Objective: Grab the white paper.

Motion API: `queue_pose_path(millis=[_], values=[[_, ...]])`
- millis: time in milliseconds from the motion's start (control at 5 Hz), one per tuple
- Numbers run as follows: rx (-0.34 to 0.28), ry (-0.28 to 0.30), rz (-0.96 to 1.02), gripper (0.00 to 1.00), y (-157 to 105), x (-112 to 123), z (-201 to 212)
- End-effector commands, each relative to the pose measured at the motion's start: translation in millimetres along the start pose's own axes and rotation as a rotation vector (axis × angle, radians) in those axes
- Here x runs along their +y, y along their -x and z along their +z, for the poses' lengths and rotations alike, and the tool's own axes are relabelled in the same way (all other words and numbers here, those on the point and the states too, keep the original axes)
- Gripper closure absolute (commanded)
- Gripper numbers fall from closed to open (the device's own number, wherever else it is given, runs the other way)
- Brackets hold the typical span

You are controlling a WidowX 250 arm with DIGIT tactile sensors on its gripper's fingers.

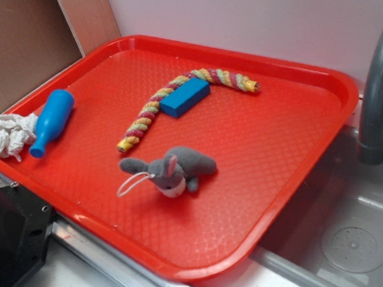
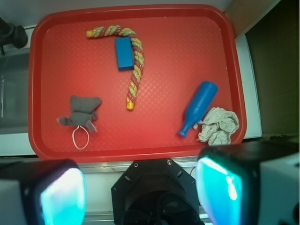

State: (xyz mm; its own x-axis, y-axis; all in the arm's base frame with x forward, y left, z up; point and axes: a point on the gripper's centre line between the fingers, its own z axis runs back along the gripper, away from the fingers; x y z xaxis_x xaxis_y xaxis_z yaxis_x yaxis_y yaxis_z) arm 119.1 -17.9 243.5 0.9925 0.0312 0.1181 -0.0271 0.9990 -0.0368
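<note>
Red plastic tray [image 1: 303,194] sits on the counter w/ one edge over a steel sink [image 1: 360,236]; grey faucet [image 1: 375,100] rises beside it. White paper [image 1: 6,135], a crumpled wad, lies at the tray's corner on the rim, touching or just beside the neck end of a blue bottle [image 1: 52,120] that's lying on its side. In wrist view the paper [image 2: 218,125] is near the tray's lower right corner, bottle [image 2: 199,108] slanting just left of it. Mid-tray: a twisted multicolour rope [image 1: 174,98] curved like a cane, w/ a blue block [image 1: 185,96] tucked against its bend. Grey plush toy [image 1: 173,168] w/ white loop lies nearer the tray's front edge, well apart from the paper. Fingers [image 2: 140,187] are spread apart, holding nothing: pads show at bottom left [image 2: 61,194] and bottom right of wrist view, hanging off the tray's near edge, right pad roughly below the paper, not touching it
</note>
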Motion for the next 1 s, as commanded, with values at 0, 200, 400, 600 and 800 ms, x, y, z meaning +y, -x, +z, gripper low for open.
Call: queue_pose_path(millis=[0, 200, 400, 600, 800], values=[[0.0, 0.0, 0.0, 0.0, 0.0, 0.0, 0.0], [0.088, 0.008, 0.164, 0.0, 1.3, 51.2, -48.4], [0.097, -0.033, 0.369, 0.0, 8.7, 85.1, -78.1], [0.072, -0.076, 0.545, 0.0, 16.9, 112.5, -111.2], [0.039, -0.125, 0.608, 0.0, 15.9, 124.7, -146.2]])
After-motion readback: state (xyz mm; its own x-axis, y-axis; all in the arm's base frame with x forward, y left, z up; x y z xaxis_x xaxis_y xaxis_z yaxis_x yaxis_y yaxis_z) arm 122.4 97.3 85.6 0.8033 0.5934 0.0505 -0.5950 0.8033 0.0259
